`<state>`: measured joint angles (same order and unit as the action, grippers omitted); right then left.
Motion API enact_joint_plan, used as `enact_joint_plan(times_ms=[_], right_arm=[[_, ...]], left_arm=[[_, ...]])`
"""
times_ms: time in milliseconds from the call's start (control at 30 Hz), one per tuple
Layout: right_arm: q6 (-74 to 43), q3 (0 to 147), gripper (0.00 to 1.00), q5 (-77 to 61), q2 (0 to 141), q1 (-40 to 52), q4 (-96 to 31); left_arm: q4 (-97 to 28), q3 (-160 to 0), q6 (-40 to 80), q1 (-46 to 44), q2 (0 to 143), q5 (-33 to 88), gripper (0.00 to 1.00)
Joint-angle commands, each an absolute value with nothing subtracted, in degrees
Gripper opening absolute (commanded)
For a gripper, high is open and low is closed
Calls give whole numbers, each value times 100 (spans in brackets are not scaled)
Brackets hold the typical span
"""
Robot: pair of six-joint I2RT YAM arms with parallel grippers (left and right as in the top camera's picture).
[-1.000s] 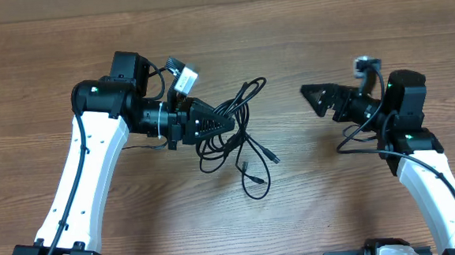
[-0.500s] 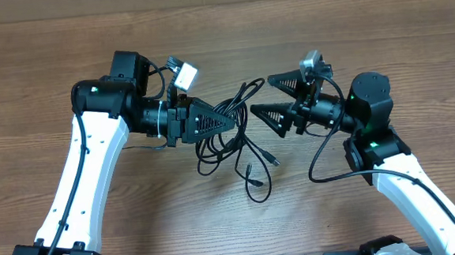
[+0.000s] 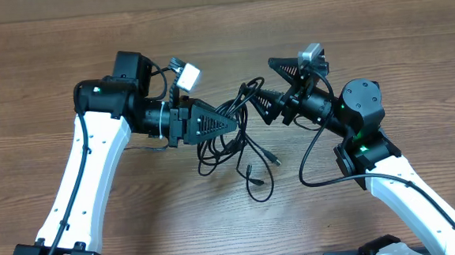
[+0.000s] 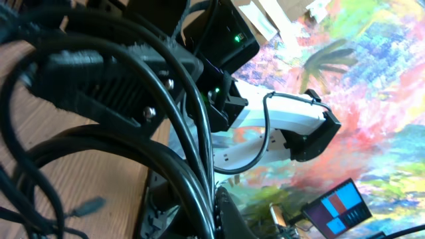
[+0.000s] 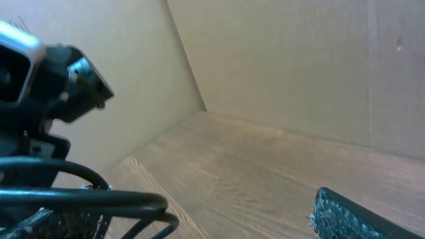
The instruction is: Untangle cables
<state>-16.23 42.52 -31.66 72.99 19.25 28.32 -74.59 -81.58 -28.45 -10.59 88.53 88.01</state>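
Cables [image 3: 227,139] are hanging as a loose bundle above mid-worktop [image 3: 89,57], with the long axis running far-to-near between the arms. Left tool [image 3: 233,121] is pinching the bundle's middle, pressed together. Right tool [image 3: 264,86] is standing spread wide, its mouth facing the bundle's far loop just beside its fingertips; contact unclear.

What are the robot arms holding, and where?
The left end effector is shut on the tangle of thin black cables, pinching loops at its edge. The right end effector is open, holding nothing.
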Motion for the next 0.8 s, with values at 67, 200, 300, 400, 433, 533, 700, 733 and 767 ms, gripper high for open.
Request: enact_joint_plan(times_ms=[67, 200, 300, 400, 433, 533, 700, 733, 767], right_arm=[[-2062, 4289, 100, -3063, 7214, 1992, 3089], [-2060, 4289, 100, -3277, 7214, 2069, 3009], [-2058, 4289, 98, -3371, 7212, 2067, 2751], [-2058, 4289, 98, -3376, 7212, 2056, 2554], [-2060, 4287, 98, -3376, 7212, 2056, 2515], [-2108, 4289, 98, -3474, 7212, 2056, 2471], [-2274, 4289, 98, -3986, 7212, 2067, 2515], [-2274, 4289, 98, -4001, 7212, 2069, 2515], [-2281, 4287, 98, -4001, 7212, 2069, 2519]], left_arm=[[-7454, -8232, -2808, -1249, 8844, 9056, 4], [-7428, -8232, -2808, -1251, 8844, 9056, 4], [-7332, -8232, -2805, -1221, 8844, 9056, 4], [-7255, -8232, -2805, -1188, 8844, 9056, 4], [-7234, -8232, -2805, -1173, 8844, 9056, 4], [-7166, -8232, -2808, -1155, 8844, 9056, 4], [-7032, -8232, -2803, -1168, 8844, 9054, 4], [-7017, -8232, -2803, -1190, 8844, 9054, 4], [-7017, -8232, -2803, -1210, 8844, 9054, 5]])
